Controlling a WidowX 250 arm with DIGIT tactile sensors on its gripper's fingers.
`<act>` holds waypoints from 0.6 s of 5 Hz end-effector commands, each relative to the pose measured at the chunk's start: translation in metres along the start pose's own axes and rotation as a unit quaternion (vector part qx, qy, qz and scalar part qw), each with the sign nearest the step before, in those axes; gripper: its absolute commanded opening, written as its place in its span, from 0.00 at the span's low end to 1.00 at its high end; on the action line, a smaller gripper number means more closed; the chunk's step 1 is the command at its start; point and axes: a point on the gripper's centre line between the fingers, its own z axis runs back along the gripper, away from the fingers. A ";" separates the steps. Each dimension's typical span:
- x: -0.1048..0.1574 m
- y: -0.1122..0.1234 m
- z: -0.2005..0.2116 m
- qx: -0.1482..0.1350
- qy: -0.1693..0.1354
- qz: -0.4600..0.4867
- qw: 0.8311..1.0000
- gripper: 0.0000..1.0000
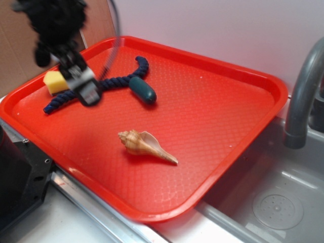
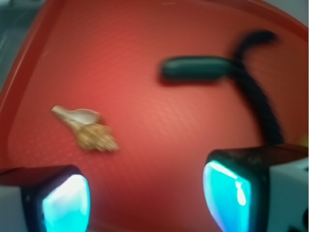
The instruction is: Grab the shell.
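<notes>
Exterior view has a red tray (image 1: pixel 243 136) with a raised rim sitting on the counter beside a grey sink (image 1: pixel 283 202), whose curved faucet (image 1: pixel 301 96) rises at the right edge. Four things lie inside the tray. The shell (image 1: pixel 144 144), tan and cream with a knobby whorled end toward the left and a pointed tail toward the right, rests alone on the tray floor nearer the front rim, touching nothing else. Toward the back left lies a dark blue rope (image 1: pixel 124 76), spread in curving strands, with a dark green oblong piece (image 1: pixel 143 89) at its right side, apparently touching it. A yellow sponge (image 1: pixel 54 82) sits in the far left corner, next to the rope. The gripper (image 1: pixel 83 86), blurred, hangs over the rope and sponge area, well apart from the shell. Wrist view shows the shell (image 2: pixel 87 128) on the red tray floor (image 2: pixel 145 63) to the left, ahead of the gripper (image 2: pixel 145 198), with the green piece (image 2: pixel 193 68) and the rope (image 2: pixel 258 92) off to the right. The two fingers (image 2: pixel 65 203), their pads glowing cyan, stand spread wide apart with bare tray floor between them and nothing gripped.
</notes>
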 end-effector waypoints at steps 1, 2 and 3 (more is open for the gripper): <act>-0.005 -0.037 -0.058 -0.030 0.036 -0.242 0.969 1.00; -0.013 -0.037 -0.068 -0.036 0.038 -0.324 0.945 1.00; 0.001 -0.036 -0.081 -0.018 0.039 -0.315 0.948 1.00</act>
